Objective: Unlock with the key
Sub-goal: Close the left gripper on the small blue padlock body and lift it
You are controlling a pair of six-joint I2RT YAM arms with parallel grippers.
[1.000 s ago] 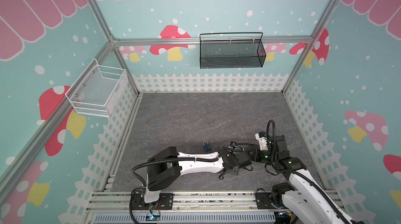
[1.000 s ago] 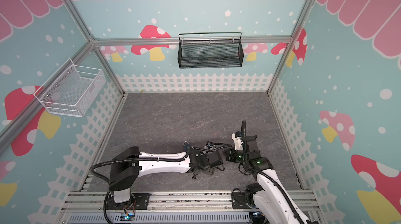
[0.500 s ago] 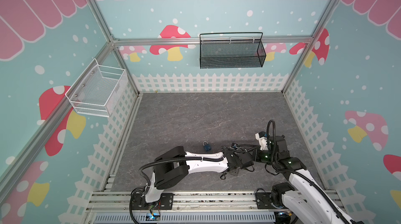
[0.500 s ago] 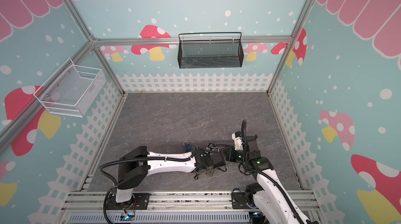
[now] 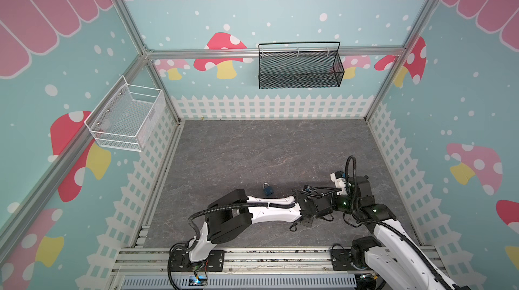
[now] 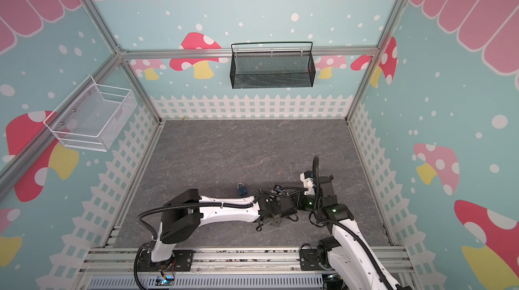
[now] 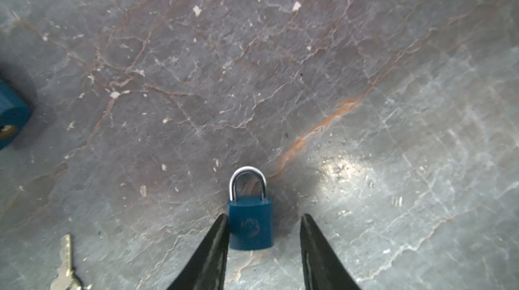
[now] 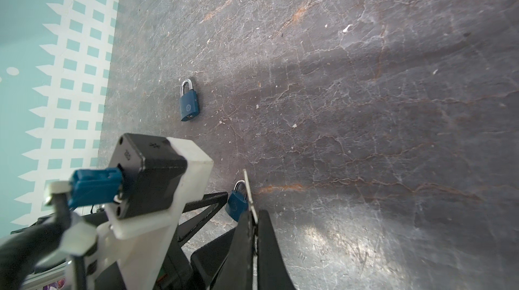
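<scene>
A small blue padlock with a silver shackle lies flat on the grey floor between the fingers of my left gripper. One finger touches the padlock's side. The other finger stands a gap away, so the left gripper is open. My right gripper is shut on a thin silver key, whose blade points out just beside the same padlock. In both top views this padlock is hidden under the two wrists.
A second blue padlock lies on the floor further left. Another key lies loose on the floor near the left gripper. My left forearm stretches low across the front, its wrist close to the right one. Fence-patterned walls enclose the floor.
My left arm has slid to the right, bringing its wrist up against the right wrist. The right arm and the second padlock have stayed put.
</scene>
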